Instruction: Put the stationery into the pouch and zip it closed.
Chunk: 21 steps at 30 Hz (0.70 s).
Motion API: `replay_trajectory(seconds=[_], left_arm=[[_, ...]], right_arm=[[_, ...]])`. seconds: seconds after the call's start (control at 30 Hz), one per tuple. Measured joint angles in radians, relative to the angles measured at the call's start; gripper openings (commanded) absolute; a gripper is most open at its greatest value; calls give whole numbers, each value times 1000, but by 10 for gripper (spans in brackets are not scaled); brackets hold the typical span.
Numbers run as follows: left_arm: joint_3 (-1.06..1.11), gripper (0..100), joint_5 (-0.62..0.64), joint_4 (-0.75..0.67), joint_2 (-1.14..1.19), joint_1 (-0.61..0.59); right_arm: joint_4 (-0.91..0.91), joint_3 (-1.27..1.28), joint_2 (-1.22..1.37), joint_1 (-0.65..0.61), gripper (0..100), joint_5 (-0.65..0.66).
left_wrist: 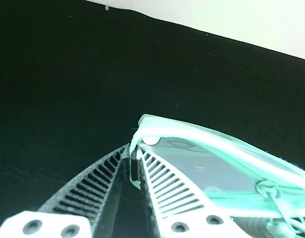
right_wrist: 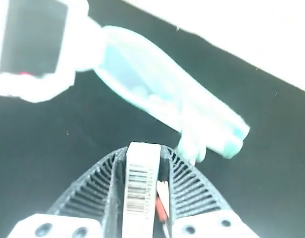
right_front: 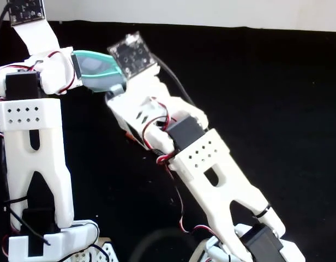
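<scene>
A teal pouch [right_front: 98, 71] with a clear window hangs above the black table, held at one end by my left gripper [right_front: 74, 68]. In the left wrist view the left gripper [left_wrist: 134, 153] is shut on the pouch's [left_wrist: 212, 166] corner, and the zipper runs along its upper edge. My right gripper [right_wrist: 145, 151] is shut on a white barcoded stationery piece [right_wrist: 139, 191], with a thin red-tipped item [right_wrist: 162, 201] beside it. It sits just short of the pouch's [right_wrist: 157, 91] free end. Whether the zipper is open I cannot tell.
The black table [right_front: 266, 93] stretches to the right and ends at a white wall [right_front: 211, 11] behind. The right arm [right_front: 211, 164] crosses the middle of the high view, with red and black cables along it.
</scene>
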Motion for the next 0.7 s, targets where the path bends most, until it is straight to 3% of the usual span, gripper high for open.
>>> replay_trajectory(seconds=[0.2,0.57,0.7], left_arm=[[0,7,0,0,0,0],[0,7,-6,0,0,0],[0,7,-6,0,0,0]], right_arm=[[-14,-170,68,0,8,0],[-196,-431,319,2,8,0],[-247,-506,427,2,8,-61]])
